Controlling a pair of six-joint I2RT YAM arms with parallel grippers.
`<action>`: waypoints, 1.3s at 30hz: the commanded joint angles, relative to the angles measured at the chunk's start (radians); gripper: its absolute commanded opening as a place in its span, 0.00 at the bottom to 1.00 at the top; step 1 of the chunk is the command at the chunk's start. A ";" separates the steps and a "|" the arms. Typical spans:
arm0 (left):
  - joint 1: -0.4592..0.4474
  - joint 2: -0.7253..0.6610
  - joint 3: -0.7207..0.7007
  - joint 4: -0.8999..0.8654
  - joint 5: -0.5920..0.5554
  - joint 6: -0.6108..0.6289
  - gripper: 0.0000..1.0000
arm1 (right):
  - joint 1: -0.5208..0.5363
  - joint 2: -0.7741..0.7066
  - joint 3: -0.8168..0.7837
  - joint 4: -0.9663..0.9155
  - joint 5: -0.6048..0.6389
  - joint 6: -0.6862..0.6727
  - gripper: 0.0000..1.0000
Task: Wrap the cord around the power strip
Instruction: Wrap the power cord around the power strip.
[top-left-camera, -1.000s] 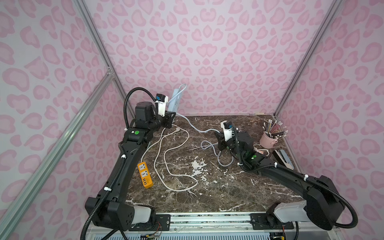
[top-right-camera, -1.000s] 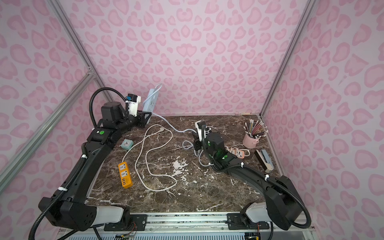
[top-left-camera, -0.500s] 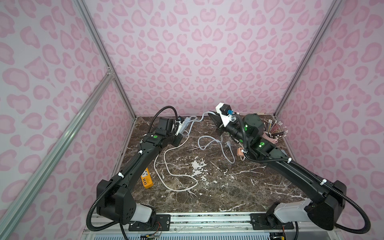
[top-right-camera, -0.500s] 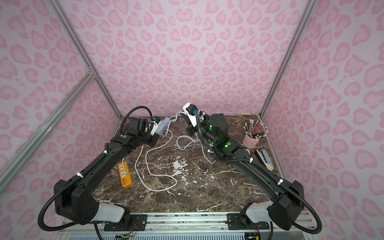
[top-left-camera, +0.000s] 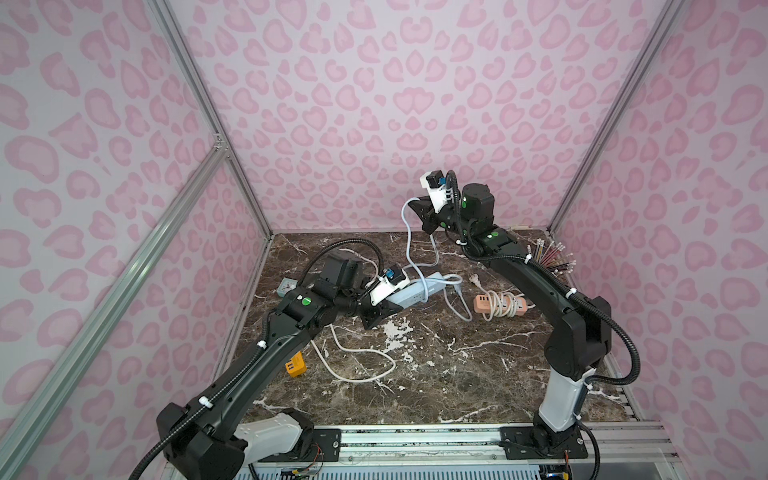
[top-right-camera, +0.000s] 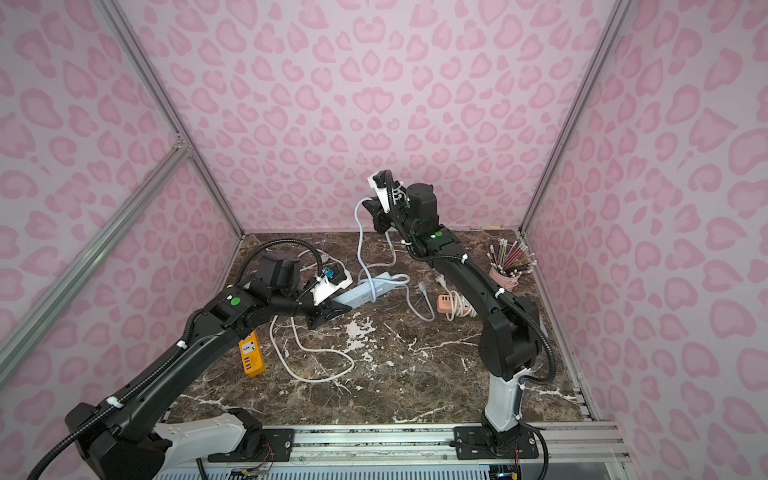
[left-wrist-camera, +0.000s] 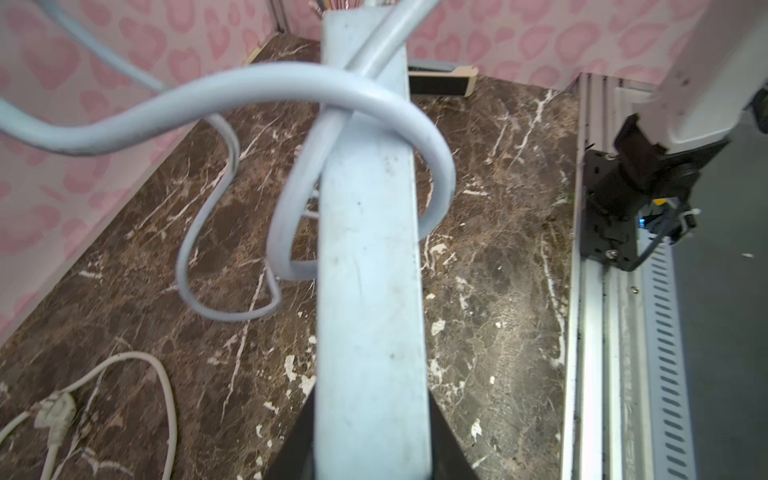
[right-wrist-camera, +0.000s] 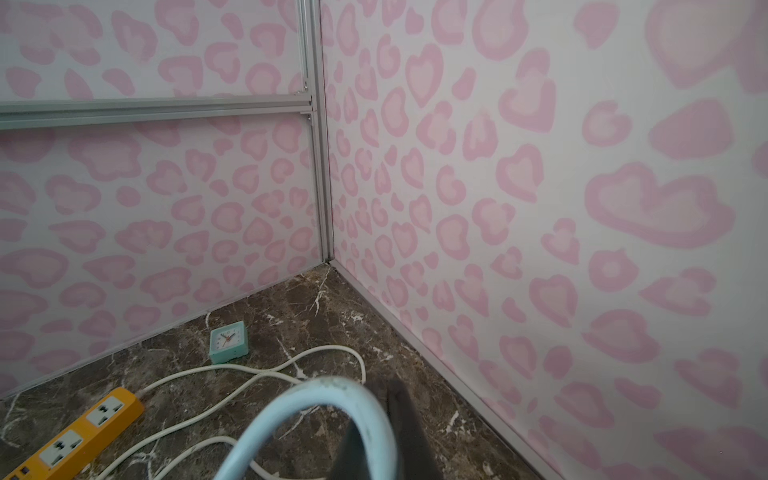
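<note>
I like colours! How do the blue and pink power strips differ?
The blue power strip is gripped by the left claw; the pink power strip lies on the table. Blue's cord loops loosely, held up by the right claw; pink's is wound tight. Both have cords.

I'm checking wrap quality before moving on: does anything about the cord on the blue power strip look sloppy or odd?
Yes. The blue cord circles the blue power strip loosely: its loops stand off the body and cross each other rather than lying snug.
</note>
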 joint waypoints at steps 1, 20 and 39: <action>0.000 -0.068 -0.011 0.220 0.140 0.005 0.03 | 0.002 0.025 -0.026 0.109 -0.096 0.134 0.00; 0.039 -0.035 0.253 0.340 -0.095 -0.307 0.03 | 0.069 -0.035 -0.610 0.706 0.053 0.480 0.69; 0.115 -0.021 0.289 0.330 -0.110 -0.362 0.03 | 0.144 -0.043 -0.759 0.713 0.141 0.423 0.49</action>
